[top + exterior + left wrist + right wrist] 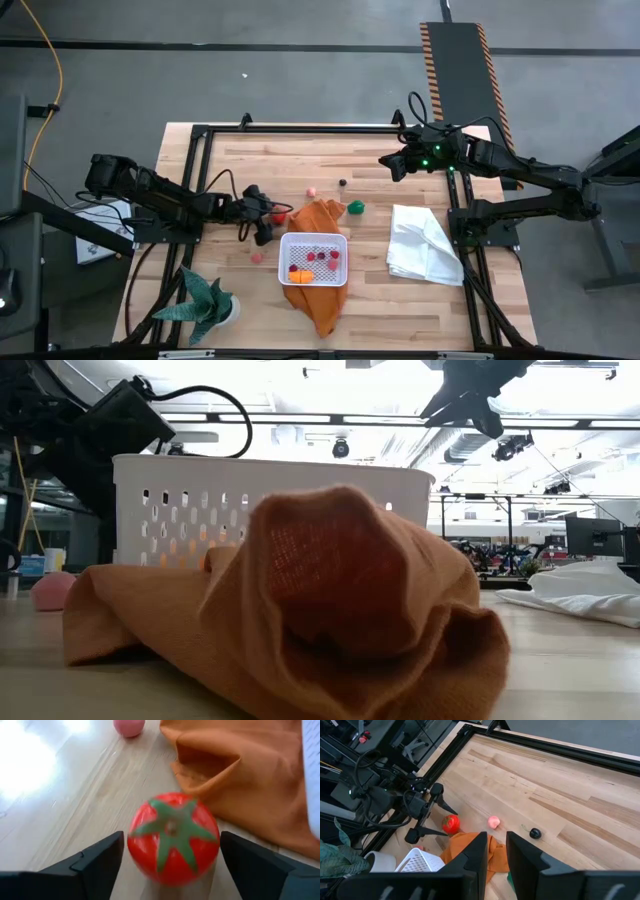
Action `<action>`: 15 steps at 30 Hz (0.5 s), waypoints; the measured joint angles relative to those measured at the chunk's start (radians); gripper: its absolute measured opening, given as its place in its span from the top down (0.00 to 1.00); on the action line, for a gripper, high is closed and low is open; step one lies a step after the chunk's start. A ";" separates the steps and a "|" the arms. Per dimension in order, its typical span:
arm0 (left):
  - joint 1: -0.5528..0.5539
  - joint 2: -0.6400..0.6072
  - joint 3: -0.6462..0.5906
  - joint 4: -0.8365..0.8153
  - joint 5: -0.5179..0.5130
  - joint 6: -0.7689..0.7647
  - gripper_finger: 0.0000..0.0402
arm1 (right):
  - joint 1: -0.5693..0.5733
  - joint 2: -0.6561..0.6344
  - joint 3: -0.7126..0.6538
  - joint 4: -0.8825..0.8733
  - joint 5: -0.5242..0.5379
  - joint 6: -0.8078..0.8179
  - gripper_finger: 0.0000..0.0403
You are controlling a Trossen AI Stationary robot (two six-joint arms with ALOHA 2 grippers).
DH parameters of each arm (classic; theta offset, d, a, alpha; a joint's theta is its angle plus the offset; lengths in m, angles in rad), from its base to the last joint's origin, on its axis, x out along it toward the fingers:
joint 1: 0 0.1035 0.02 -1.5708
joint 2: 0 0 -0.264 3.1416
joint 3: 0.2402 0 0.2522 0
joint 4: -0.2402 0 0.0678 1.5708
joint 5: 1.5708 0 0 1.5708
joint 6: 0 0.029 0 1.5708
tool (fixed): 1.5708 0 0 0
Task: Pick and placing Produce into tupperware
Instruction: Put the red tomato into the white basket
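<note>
A red toy tomato with a green star top rests on the wood next to the orange cloth. My left gripper is low over the table, open, with one finger on each side of the tomato; I see no touch. The white tupperware sits on the orange cloth and holds several red, orange and pink produce pieces. Loose on the table lie a pink piece, a dark one, a green one and another pink one. My right gripper waits high at the far right, slightly open and empty.
A crumpled white cloth lies at the table's right. A green spiky potted plant stands at the near left corner. Black frame rails run along the far edge and both sides. Bare wood lies between the loose pieces and the far rail.
</note>
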 joint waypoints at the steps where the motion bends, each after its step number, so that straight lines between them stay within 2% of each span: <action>1: 0.000 0.000 0.000 0.008 0.000 0.000 0.19 | 0.000 0.000 0.000 0.000 0.000 0.000 0.84; 7: 0.000 0.000 0.001 0.017 -0.007 0.000 0.14 | 0.000 0.000 0.000 0.000 0.000 0.000 0.84; 15: 0.000 0.000 0.001 0.029 -0.007 0.000 0.14 | 0.000 0.000 0.000 0.000 0.000 -0.002 0.84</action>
